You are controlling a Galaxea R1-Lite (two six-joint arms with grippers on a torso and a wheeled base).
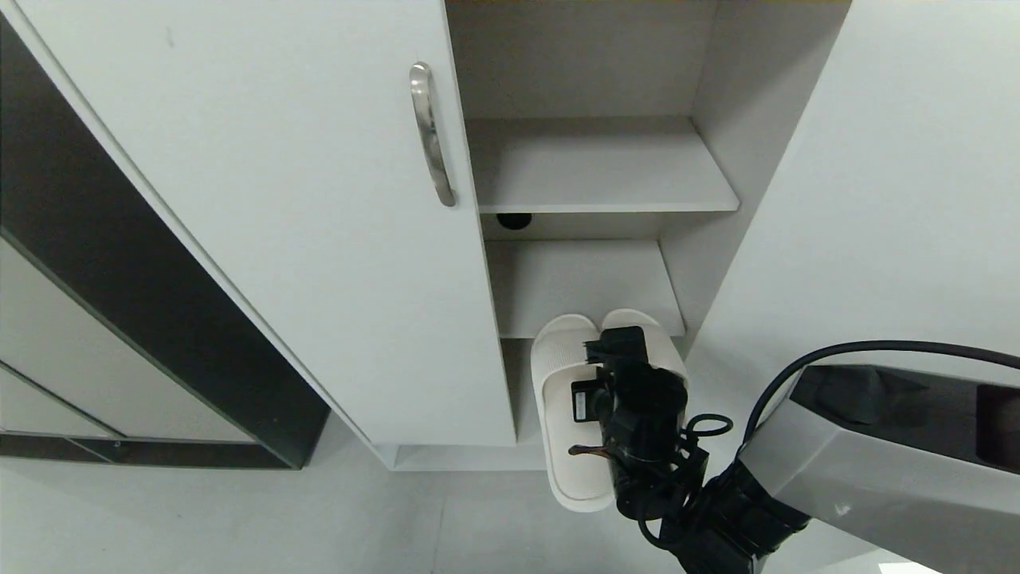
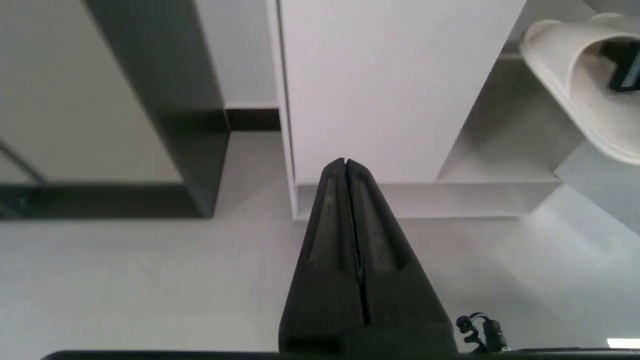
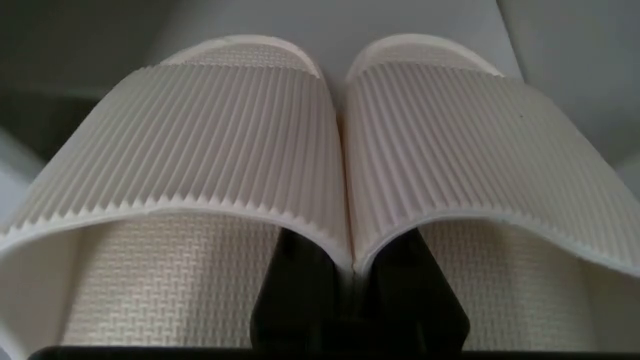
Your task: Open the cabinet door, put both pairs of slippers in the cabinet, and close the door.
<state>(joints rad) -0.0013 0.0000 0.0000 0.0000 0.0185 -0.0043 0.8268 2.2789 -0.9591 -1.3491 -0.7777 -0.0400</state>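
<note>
Already the cabinet door (image 1: pixel 892 175) stands open. The right gripper (image 1: pixel 617 347) clamps one pair of slippers (image 1: pixel 562 383) by the inner strap edges, toes at the front edge of the lower shelf (image 1: pixel 582 279). They are cream with ribbed straps, pressed side by side. The left gripper (image 2: pixel 345 190) is closed on nothing. Shelving both pairs and closing the door seem to remain.

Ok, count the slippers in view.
2. Left slipper and right slipper, side by side, both held in the right tool before the open cabinet. Others may be hidden.
</note>
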